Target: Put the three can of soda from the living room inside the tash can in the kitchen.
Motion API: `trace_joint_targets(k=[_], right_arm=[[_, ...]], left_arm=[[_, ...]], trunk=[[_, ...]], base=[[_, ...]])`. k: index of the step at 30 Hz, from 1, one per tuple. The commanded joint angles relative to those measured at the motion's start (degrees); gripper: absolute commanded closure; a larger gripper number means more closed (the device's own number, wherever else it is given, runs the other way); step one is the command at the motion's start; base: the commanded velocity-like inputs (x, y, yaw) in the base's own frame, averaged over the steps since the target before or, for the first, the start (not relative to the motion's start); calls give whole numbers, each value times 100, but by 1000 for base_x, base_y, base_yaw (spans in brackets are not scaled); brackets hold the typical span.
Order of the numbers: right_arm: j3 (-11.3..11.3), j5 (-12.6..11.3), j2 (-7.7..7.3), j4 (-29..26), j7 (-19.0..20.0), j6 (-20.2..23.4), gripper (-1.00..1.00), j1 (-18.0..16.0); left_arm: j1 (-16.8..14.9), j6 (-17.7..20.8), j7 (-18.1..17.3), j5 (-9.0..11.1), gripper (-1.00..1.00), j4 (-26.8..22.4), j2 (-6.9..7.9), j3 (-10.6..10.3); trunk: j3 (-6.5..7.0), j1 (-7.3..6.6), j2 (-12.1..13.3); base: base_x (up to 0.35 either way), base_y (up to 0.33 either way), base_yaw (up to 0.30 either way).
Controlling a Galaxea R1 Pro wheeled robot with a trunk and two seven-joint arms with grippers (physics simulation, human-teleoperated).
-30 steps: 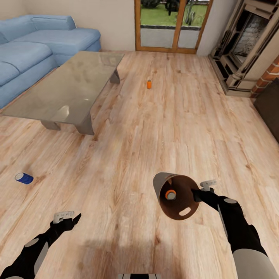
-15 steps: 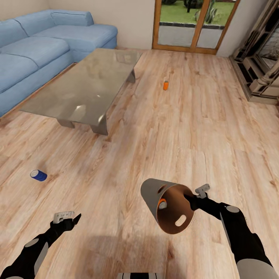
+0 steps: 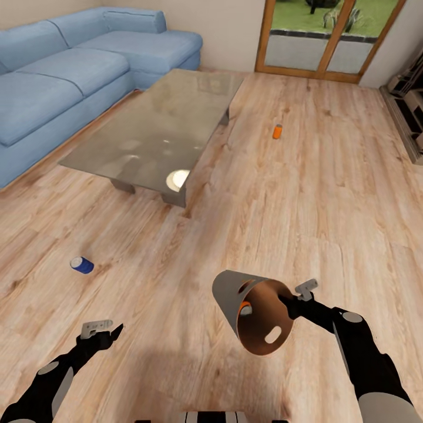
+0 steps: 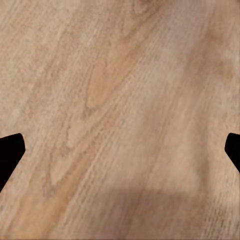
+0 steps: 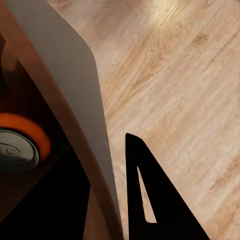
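Since half a second ago the whole head view has swung, so the sofa (image 3: 70, 76), glass low table (image 3: 158, 126) and the cans on the floor sit further right in the picture; that is the camera turning, while the arms and the bucket keep their places in the view. The right gripper (image 3: 292, 301) pinches the rim of the trash can (image 3: 247, 308), one finger (image 5: 150, 200) outside the wall, carrying it tilted with its mouth toward the camera, likely so it serves as a carrier for collecting cans. One orange soda can (image 3: 245, 308) already lies inside it. The left gripper (image 3: 101, 330) hangs empty over the plank floor (image 3: 294, 205), jaws spread. The dark blue soda can (image 3: 82, 265) lies on its side well ahead and left of that gripper; the second orange can (image 3: 277, 131) stands far off beyond the table's corner.
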Motion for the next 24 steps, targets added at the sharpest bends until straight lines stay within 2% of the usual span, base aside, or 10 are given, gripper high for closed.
trace_joint_targets(k=[1, 9, 18, 24], right_arm=[[2, -51, 3, -4, 11, 17, 100, 1], [9, -51, 22, -4, 8, 23, 100, 15], [12, -51, 41, 4, -56, 24, 100, 16], [17, -49, 52, 4, -62, 24, 100, 16]], left_arm=[[0, 0, 2, -2, -100, 2, 0, -2], [0, -9, 12, -4, -100, 8, -1, -4], [0, -34, 1, 10, -100, 1, -1, -5], [0, -35, 12, -3, -100, 7, -1, -5]], trunk=[[-4, 0, 0], [-11, 0, 0], [-12, 0, 0], [-12, 0, 0]], base=[[147, 285, 51], [140, 272, 12], [30, 68, 1], [9, 228, 0]])
